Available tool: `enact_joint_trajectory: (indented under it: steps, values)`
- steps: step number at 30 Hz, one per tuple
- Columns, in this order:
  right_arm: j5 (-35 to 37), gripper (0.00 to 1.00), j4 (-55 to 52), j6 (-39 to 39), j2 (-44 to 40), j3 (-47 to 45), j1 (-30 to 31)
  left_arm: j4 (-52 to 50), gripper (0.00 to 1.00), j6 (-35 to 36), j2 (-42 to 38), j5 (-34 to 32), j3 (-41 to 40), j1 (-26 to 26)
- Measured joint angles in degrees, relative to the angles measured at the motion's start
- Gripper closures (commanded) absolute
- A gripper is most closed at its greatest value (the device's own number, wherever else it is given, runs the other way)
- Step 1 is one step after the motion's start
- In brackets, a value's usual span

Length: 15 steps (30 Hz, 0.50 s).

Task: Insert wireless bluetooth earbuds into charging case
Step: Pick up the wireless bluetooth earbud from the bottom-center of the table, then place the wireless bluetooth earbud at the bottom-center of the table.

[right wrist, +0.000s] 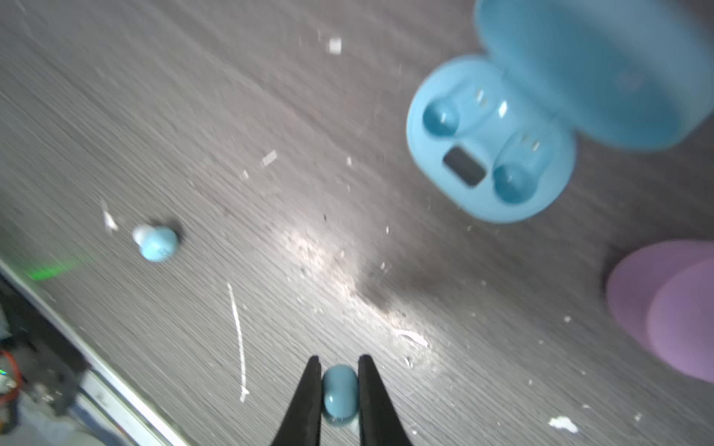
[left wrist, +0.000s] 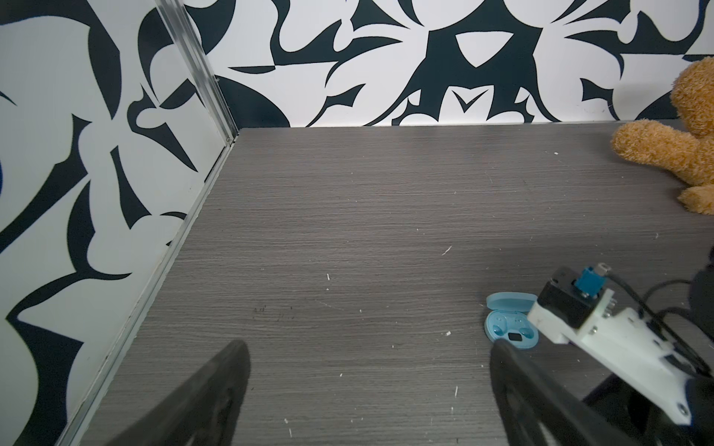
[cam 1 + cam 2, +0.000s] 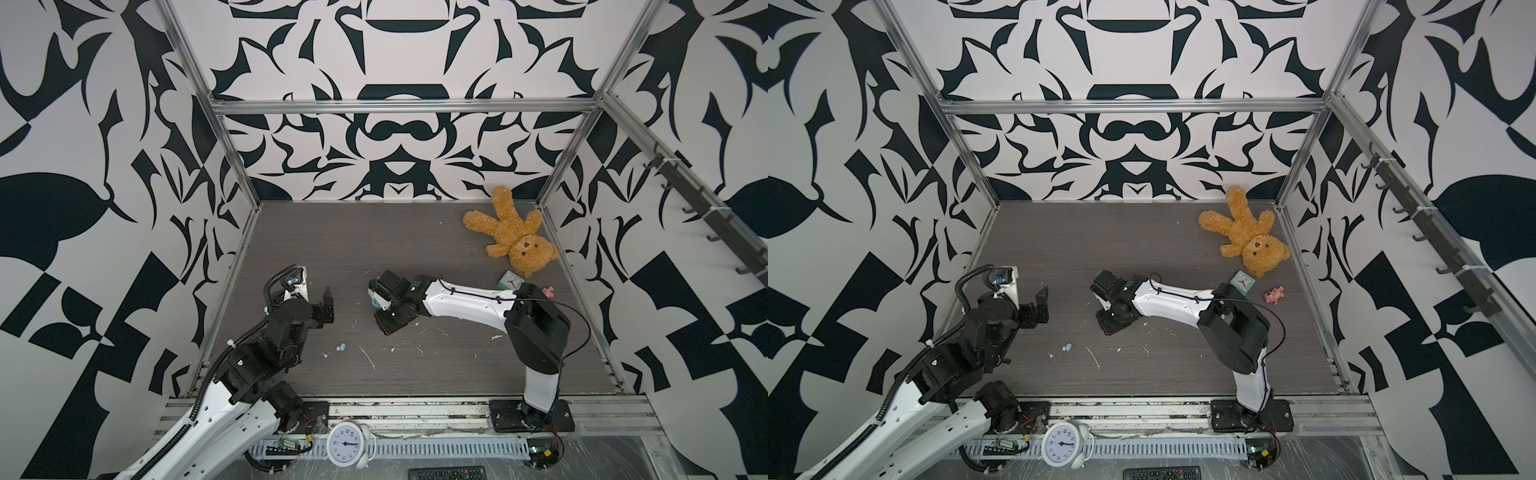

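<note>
Over bench centre, right gripper (image 1: 340,361): pinches blue earbud (image 1: 339,392).
Left gripper (image 2: 369,345): spread wide.
Blue case (image 1: 490,146): lid open.

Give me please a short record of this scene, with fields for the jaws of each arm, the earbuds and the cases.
right gripper: jaws shut on one blue earbud
left gripper: jaws wide open, holding nothing
second blue earbud: lying loose on the table, apart from both grippers
blue charging case: on the table, lid open, both wells empty
pink case: beside the blue one, cut off by the right wrist view's edge; contents not visible
</note>
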Motion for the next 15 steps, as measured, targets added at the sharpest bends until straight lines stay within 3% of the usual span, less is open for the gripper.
enact_joint_trajectory:
  steps: [11,15]
  values:
    - [0.26,0.79,-1.18,-4.37,3.43,-0.28,0.00,0.00,0.01,0.00,-0.33,0.00,0.00,0.00]
    - [0.87,0.73,-1.46,-5.11,3.80,0.09,0.00,0.00,0.01,0.00,-0.31,0.00,0.00,0.00]
